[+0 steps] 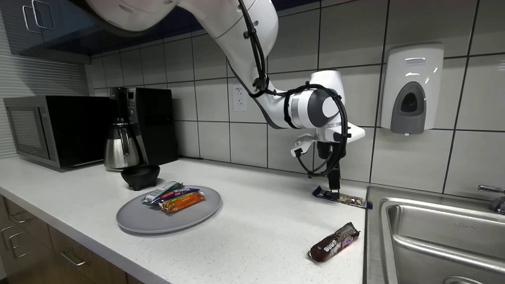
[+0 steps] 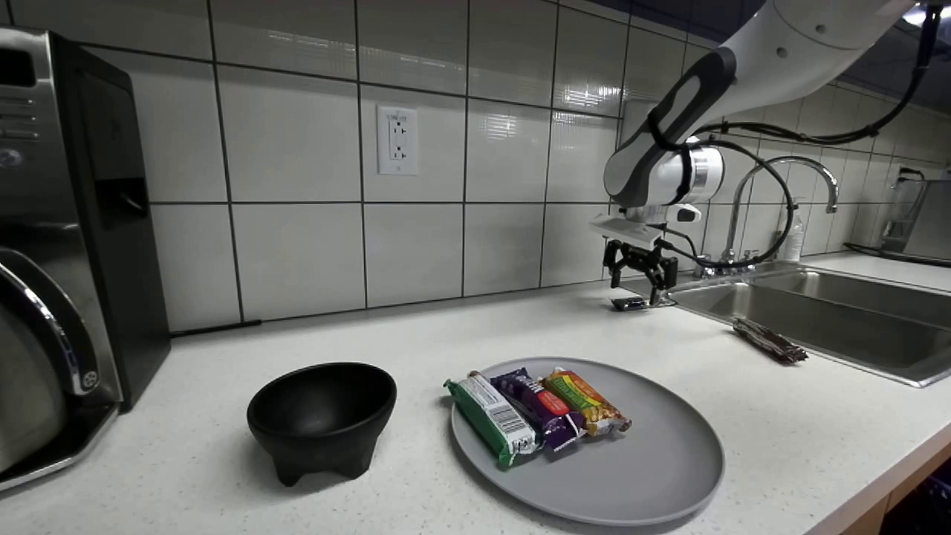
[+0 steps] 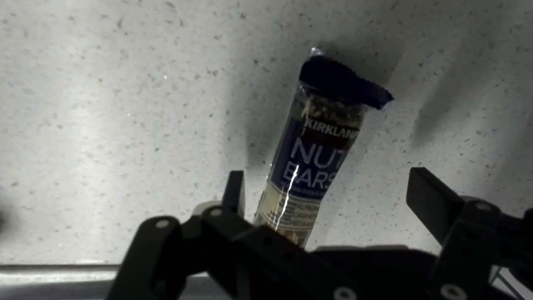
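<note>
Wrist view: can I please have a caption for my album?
A nut bar lies on the speckled counter, framed by the open tool.

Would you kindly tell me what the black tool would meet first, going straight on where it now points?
Probably the slim, navy-and-clear wrapped nut bar between the jaws of the open black tool; depth is unclear, so the speckled white countertop beside it might come first.

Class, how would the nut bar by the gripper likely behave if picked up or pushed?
The nut bar is probably fairly stiff: its chunky filling looks packed inside the wrapper. That wrapper may be slightly slippery, since it gleams in the wrist view. Lying flat, the nut bar seems unlikely to roll, though its dark end flap might bend.
</note>
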`<state>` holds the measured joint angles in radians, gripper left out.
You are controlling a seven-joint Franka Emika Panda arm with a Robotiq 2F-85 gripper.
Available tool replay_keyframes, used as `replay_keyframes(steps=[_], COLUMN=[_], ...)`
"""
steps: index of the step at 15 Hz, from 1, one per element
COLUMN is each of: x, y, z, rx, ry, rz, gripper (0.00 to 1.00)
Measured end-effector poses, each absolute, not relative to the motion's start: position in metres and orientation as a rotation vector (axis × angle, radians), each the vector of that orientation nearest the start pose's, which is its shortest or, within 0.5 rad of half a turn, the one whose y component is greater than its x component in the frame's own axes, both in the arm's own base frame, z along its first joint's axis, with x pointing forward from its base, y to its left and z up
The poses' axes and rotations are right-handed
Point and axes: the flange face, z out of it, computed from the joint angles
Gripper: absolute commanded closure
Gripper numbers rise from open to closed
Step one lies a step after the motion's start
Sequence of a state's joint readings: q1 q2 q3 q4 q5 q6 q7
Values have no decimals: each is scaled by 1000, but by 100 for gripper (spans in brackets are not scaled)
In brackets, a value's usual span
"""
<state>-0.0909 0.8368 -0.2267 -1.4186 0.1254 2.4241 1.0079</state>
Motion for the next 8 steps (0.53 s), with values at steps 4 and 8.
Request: replay_keyframes(steps=[4, 8], x=[723, 726], y=[-199, -199], z=[221, 217], rx=[-2465, -2465], ry=[1924, 1926], rz=[-323, -326], gripper=[0, 44])
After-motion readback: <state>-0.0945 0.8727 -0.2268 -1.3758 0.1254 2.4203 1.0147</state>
